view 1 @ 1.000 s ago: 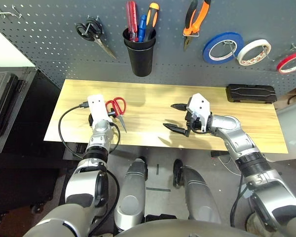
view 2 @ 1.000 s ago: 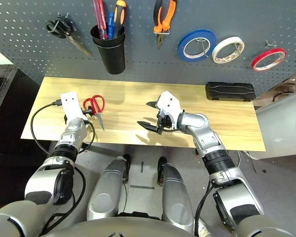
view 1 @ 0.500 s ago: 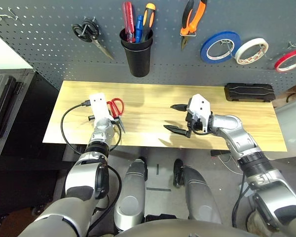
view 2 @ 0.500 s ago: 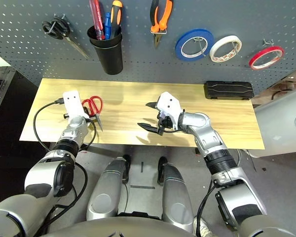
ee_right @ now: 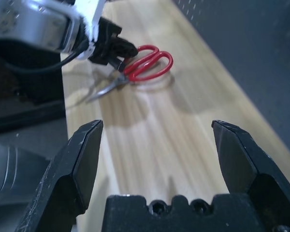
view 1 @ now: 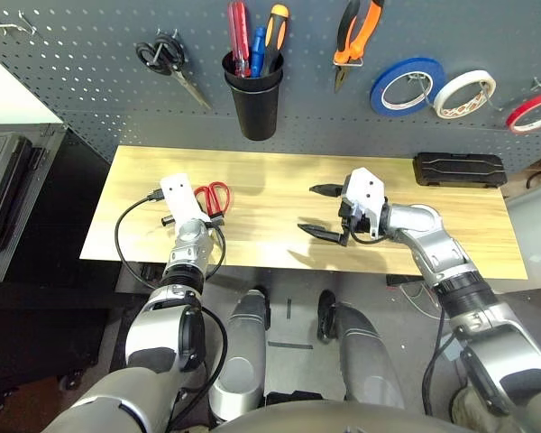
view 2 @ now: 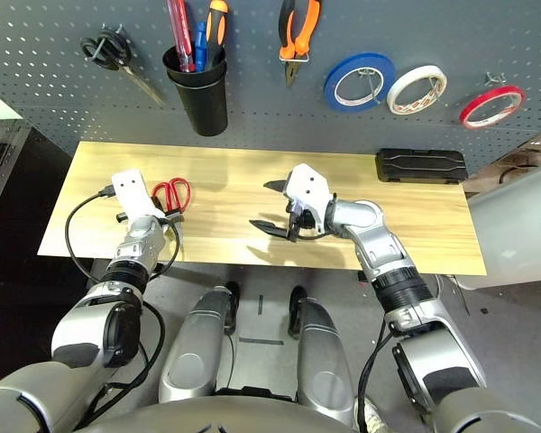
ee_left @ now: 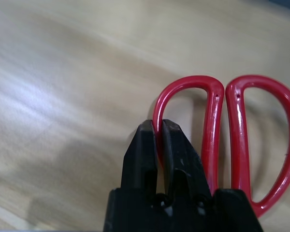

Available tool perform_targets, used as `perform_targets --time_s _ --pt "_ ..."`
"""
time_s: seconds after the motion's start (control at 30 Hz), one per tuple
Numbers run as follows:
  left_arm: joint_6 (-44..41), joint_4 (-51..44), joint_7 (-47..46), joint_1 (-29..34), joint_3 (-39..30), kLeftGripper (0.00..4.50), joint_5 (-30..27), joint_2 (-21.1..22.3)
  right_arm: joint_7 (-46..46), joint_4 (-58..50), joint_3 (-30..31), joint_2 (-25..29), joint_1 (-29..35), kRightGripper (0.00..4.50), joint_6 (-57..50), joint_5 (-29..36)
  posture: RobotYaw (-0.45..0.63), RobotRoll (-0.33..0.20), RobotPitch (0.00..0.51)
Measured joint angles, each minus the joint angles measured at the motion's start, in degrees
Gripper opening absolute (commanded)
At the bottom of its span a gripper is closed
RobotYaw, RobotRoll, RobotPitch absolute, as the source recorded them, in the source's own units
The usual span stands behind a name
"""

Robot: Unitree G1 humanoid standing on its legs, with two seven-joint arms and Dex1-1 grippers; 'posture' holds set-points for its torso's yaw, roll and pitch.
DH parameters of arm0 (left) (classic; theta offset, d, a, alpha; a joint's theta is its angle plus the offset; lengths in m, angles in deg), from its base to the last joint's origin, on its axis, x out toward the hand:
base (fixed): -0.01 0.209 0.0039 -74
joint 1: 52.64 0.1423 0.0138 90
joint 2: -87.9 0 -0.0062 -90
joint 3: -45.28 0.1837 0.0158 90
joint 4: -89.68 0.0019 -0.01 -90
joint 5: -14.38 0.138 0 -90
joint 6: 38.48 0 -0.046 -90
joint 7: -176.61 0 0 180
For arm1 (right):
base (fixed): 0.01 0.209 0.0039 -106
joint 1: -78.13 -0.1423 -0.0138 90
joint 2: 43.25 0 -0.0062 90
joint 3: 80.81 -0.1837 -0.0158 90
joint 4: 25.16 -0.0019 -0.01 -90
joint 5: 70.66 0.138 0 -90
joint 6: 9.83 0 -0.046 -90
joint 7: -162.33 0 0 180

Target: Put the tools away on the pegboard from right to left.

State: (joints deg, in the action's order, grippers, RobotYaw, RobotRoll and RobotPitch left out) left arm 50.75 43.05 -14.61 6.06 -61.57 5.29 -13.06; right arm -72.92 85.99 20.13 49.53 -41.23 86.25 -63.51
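Note:
The red-handled scissors (view 1: pixel 215 195) lie at the left of the wooden table (view 1: pixel 270 180). My left gripper (ee_left: pixel 158 126) is shut on one red handle loop (ee_left: pixel 211 140). The right wrist view shows the scissors (ee_right: pixel 147 63) pinched by the left gripper's black fingers (ee_right: pixel 113 48), blades pointing toward the near edge. My right gripper (view 1: pixel 320 210) hovers open over the table's middle, holding nothing. On the pegboard (view 1: pixel 72 81) hang the white tape roll (view 1: pixel 463 93) and orange-and-black pliers (view 1: pixel 359 36). The red-handled screwdriver (view 1: pixel 239 32) stands in the black cup (view 1: pixel 255 90).
Black-handled scissors (view 1: pixel 167 59) hang at the pegboard's left. A blue tape roll (view 1: pixel 406 86) and a red one (view 1: pixel 532 110) flank the white roll. A black case (view 1: pixel 458 169) lies at the table's back right. A black cable (view 1: pixel 126 239) loops from the left wrist.
The left gripper has shut on the scissors' handle loop, having been open a second ago. The right gripper stays open and has barely shifted.

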Motion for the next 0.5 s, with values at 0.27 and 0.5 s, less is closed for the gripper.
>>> perform_targets --time_s 0.27,0.5 --pt "-3.29 -23.28 0.93 8.77 0.17 0.04 -2.01 -1.78 -2.14 -1.17 -3.51 -0.07 -0.59 4.50 -0.23 5.79 0.30 0.000 0.278" --pt "-4.04 -37.84 2.40 12.71 0.08 0.04 -3.62 -1.91 -5.97 -5.89 -6.29 1.01 -0.59 4.50 -2.19 12.24 0.31 0.000 0.267"
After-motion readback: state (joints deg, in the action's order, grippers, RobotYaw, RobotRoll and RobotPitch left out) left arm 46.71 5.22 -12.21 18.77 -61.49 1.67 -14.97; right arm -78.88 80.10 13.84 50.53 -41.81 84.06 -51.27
